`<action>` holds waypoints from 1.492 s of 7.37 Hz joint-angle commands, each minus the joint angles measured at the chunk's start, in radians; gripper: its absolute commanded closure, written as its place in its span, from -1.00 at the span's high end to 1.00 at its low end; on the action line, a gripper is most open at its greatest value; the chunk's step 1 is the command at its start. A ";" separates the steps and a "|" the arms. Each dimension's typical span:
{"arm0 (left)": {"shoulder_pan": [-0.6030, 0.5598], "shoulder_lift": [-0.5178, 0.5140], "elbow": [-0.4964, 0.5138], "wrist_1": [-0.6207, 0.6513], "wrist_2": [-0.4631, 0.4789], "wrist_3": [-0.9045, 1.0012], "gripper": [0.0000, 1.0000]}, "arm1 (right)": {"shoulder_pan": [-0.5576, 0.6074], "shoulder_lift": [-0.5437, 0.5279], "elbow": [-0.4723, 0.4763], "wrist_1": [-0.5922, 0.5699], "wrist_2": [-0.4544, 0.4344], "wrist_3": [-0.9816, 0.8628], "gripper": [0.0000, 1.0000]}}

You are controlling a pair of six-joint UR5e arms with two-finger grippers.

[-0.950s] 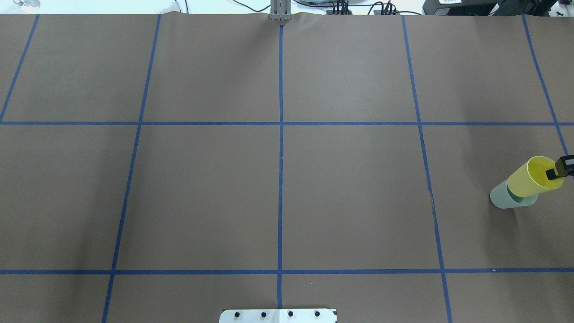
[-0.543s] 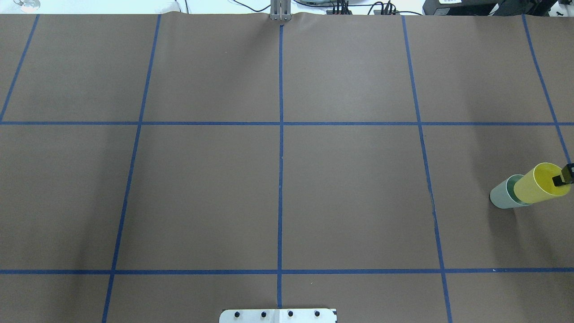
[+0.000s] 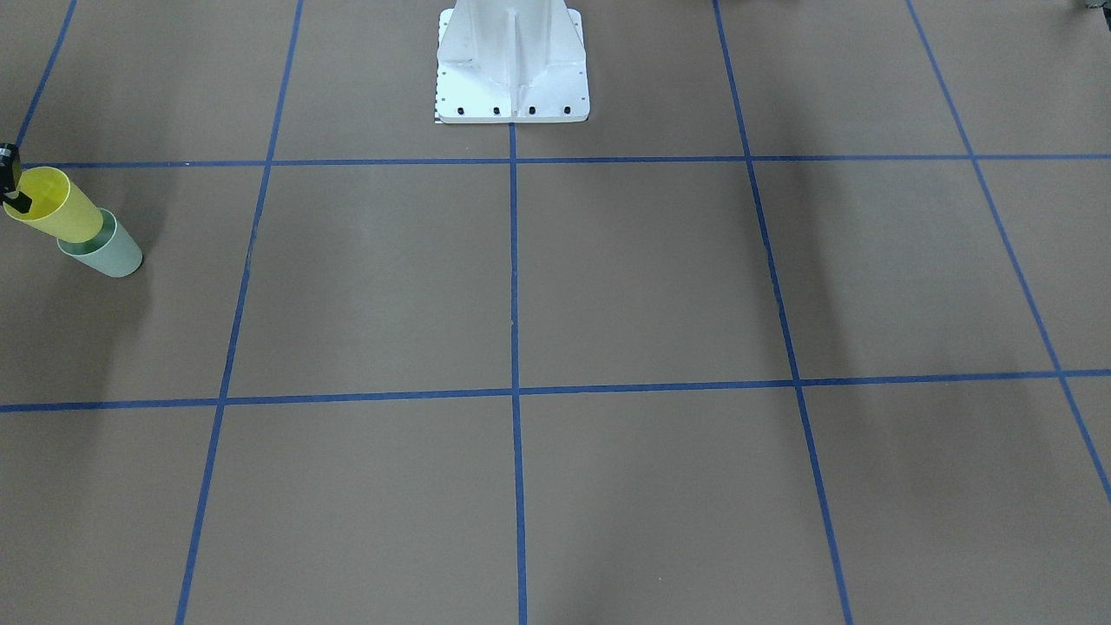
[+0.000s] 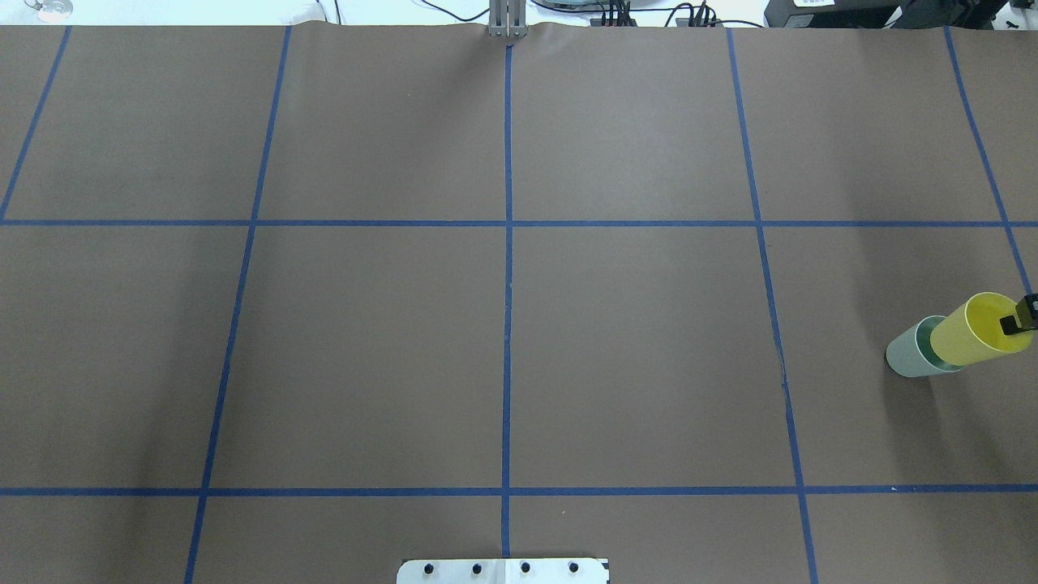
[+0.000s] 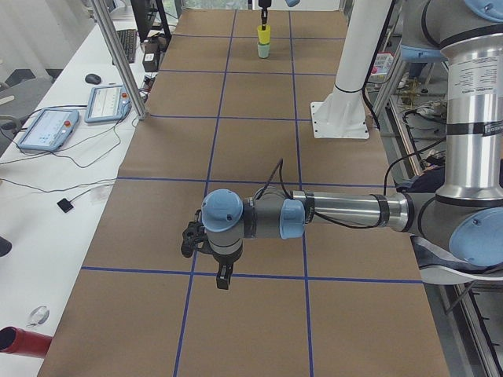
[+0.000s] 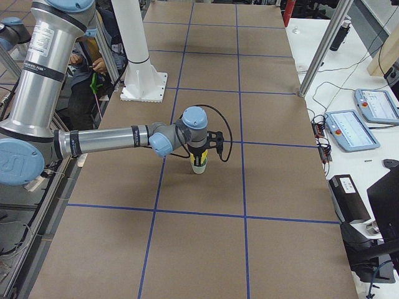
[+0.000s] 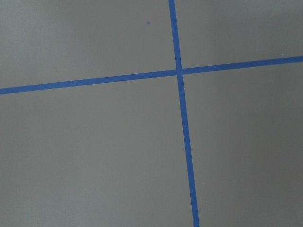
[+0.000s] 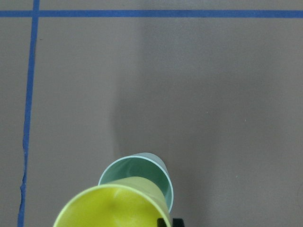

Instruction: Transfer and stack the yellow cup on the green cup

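Over the last second I have brought the yellow cup (image 4: 969, 341) down and a little toward the lower right of the overhead frame. In the last half second it has hardly moved at all. It sits at the far right edge of that view, tilted, with its base at the mouth of the green cup (image 4: 907, 357), which stands upright on the table (image 4: 632, 349) just to its left. A crescent of green rim now shows on the left side of the yellow base, where a moment ago the base covered more of that mouth.

My right gripper (image 4: 1015, 322) pinches the yellow cup's rim, one black finger inside the wall. In my right wrist view the yellow mouth fills the bottom centre and the green mouth lies just beyond it.

I judge the descent has stalled with the cup part-way in: the base has entered or is resting on the green rim, but I cannot tell how deep it has gone. It likely needs no straightening or further push down before I let go.

My left gripper (image 5: 223, 276) hangs high over the table in the lower middle of the left side view, well apart from the cups. I cannot tell whether it is wide or narrow.

Count: one yellow cup, one green cup, two arms, two grippers
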 commanded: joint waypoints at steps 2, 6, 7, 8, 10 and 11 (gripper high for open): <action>0.000 0.000 0.000 0.000 0.000 -0.001 1.00 | -0.001 0.013 -0.001 0.000 0.002 0.001 0.99; 0.000 -0.002 0.000 0.000 0.000 -0.001 1.00 | 0.005 0.047 -0.010 -0.012 0.005 -0.011 1.00; 0.000 -0.002 0.002 0.000 0.000 -0.001 1.00 | 0.031 0.052 -0.039 -0.014 0.005 -0.016 1.00; 0.000 0.000 0.000 0.000 0.000 -0.001 1.00 | 0.069 0.068 -0.071 -0.020 0.005 -0.057 1.00; 0.000 0.000 0.002 0.000 0.000 -0.001 1.00 | 0.203 0.129 -0.079 -0.262 -0.007 -0.319 1.00; 0.000 0.000 0.002 0.000 0.000 -0.001 1.00 | 0.265 0.174 -0.081 -0.387 -0.047 -0.450 1.00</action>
